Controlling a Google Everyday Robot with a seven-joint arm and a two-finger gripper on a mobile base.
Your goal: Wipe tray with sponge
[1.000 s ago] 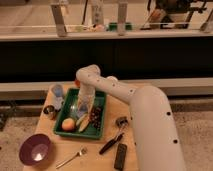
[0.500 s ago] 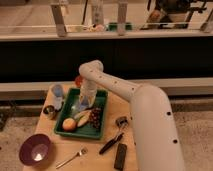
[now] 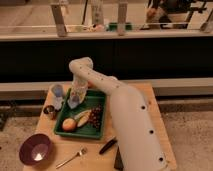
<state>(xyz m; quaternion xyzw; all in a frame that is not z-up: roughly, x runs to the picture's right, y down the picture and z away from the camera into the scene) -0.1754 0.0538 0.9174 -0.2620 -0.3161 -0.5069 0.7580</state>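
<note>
The green tray [image 3: 98,134] lies on the wooden table, left of centre. It holds an orange fruit [image 3: 69,124], a banana [image 3: 83,118] and dark red grapes [image 3: 95,116]. My gripper [image 3: 75,101] reaches down from the white arm to the tray's far left corner. It is shut on the pale blue-grey sponge [image 3: 73,104], which is pressed low against the tray floor and mostly hidden by the gripper.
A light blue cup [image 3: 57,93] and a small can [image 3: 49,111] stand just left of the tray. A purple bowl [image 3: 36,149] sits at the front left. A fork [image 3: 72,157] and a black-handled tool [image 3: 107,146] lie in front of the tray.
My gripper has moved left along the far part of the tray with the sponge, from near the middle to the far left corner. The banana has moved slightly towards the back of the tray.
</note>
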